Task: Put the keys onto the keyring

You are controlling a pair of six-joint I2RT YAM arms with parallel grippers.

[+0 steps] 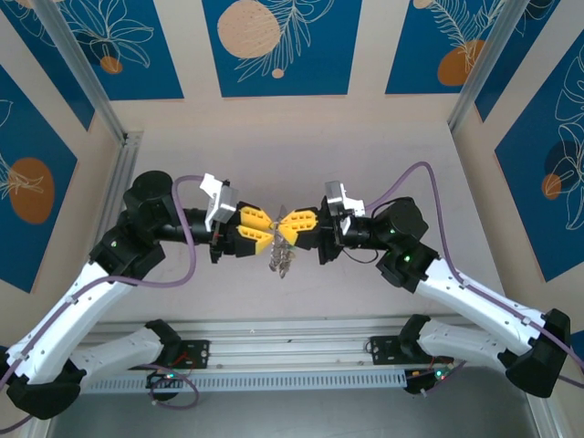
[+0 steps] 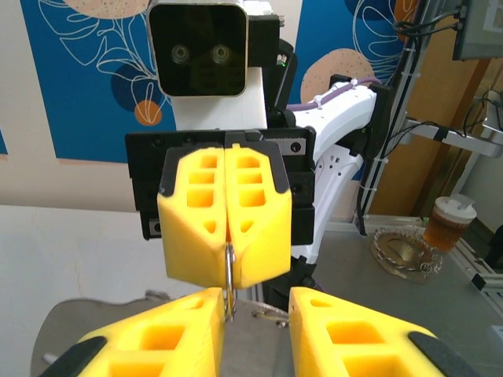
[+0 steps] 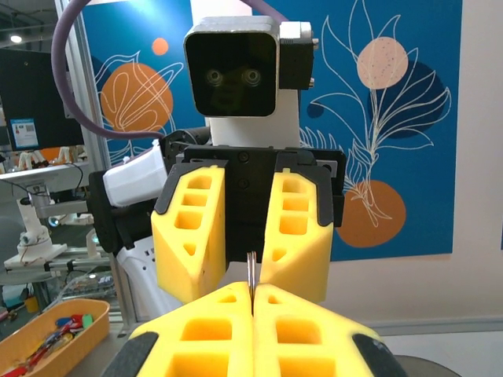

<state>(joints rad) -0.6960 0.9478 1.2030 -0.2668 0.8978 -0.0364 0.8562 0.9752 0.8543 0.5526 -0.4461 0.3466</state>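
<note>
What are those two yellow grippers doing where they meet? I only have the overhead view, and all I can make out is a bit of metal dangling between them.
Observer: The left wrist view shows the right gripper shut on the keyring, a thin grey wire.
Operator: Is the left one pinching it too?
Observer: No. In the right wrist view the left gripper is open, with one finger on each side of the wire.
Operator: Is there anything else nearby that I can't see?
Observer: A lidded drink cup stands in the background of the left wrist view.
</note>
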